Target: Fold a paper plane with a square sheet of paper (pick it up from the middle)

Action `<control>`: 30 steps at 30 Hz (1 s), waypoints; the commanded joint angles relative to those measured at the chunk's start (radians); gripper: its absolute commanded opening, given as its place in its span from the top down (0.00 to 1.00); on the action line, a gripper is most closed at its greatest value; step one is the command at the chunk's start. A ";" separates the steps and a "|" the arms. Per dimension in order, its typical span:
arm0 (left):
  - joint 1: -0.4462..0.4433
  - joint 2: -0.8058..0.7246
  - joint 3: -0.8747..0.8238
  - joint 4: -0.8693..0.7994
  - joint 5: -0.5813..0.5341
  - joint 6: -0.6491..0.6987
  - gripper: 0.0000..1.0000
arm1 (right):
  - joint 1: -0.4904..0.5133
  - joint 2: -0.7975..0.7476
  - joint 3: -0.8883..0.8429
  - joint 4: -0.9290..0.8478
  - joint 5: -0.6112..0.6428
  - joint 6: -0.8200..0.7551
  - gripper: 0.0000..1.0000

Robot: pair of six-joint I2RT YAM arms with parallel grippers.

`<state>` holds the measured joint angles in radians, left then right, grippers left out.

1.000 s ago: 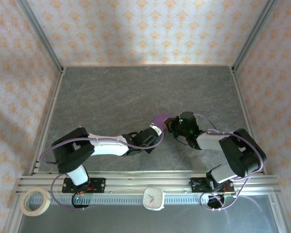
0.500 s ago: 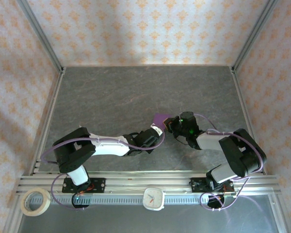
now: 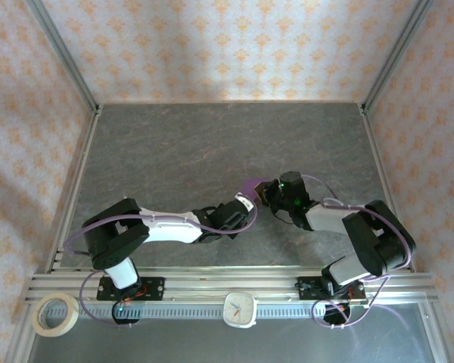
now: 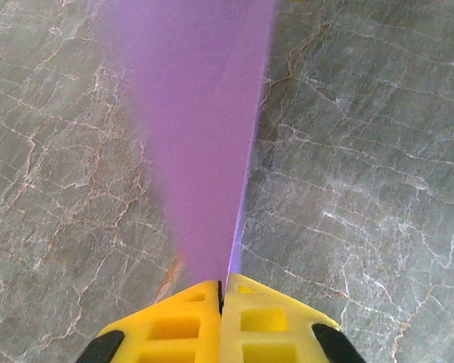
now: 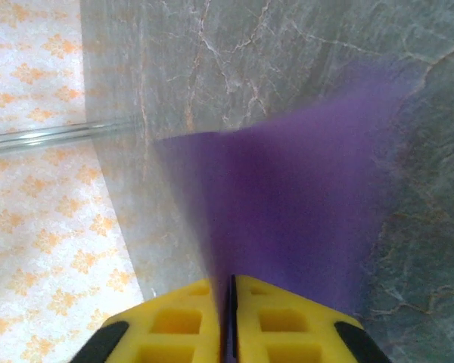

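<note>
Sheet, position: the thin purple sheet of paper (image 3: 250,183) is held up off the table, mid-table, between the tips of the two arms.
Sheet, long axis: in the left wrist view it runs straight out from the fingertips, narrow at the jaws and widening to the top of the frame. From above, it points toward the far wall.
Sheet, attitude: it stands nearly on edge and shows the overhead camera a small, broad purple patch.
Room: cream wallpaper with an orange floral motif (image 3: 234,45) covers three sides, and there are bare metal posts at the far corners.
Surface: the grey, veined, stone-look table top (image 3: 174,144) is matte and flat.
Near edge: a ribbed aluminium rail (image 3: 212,286) carries both arm bases.
Small items: a white square clock with rounded corners (image 3: 240,308) sits on the rail at centre. A beige roll of masking tape (image 3: 37,318) lies at the near left corner.
Left gripper (image 4: 221,291): its yellow jaws are pressed together, pinching the sheet's narrow end.
Right gripper (image 5: 228,291): its yellow jaws stand a slit apart with the sheet's edge running into the slit. They seem to be gripping it, though the blur makes this uncertain.
Change: a second ago the sheet showed a purple patch from above, and now it shows one of about the same size. Both arms sit almost where they were.
</note>
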<state>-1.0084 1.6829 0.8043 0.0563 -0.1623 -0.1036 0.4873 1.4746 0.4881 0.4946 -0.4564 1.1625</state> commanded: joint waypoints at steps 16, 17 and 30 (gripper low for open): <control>0.125 0.010 -0.040 0.106 0.406 -0.059 1.00 | -0.109 -0.392 -0.054 -0.366 0.240 -0.204 0.68; 0.132 0.015 -0.038 0.105 0.421 -0.058 1.00 | -0.108 -0.394 -0.059 -0.359 0.236 -0.202 0.68; 0.187 0.098 0.011 0.069 0.577 -0.041 1.00 | -0.109 -0.385 -0.084 -0.317 0.196 -0.198 0.68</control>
<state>-0.8276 1.7454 0.7956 0.1471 0.3618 -0.1486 0.3824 1.0927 0.4236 0.1558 -0.2584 0.9710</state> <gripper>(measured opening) 0.053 0.320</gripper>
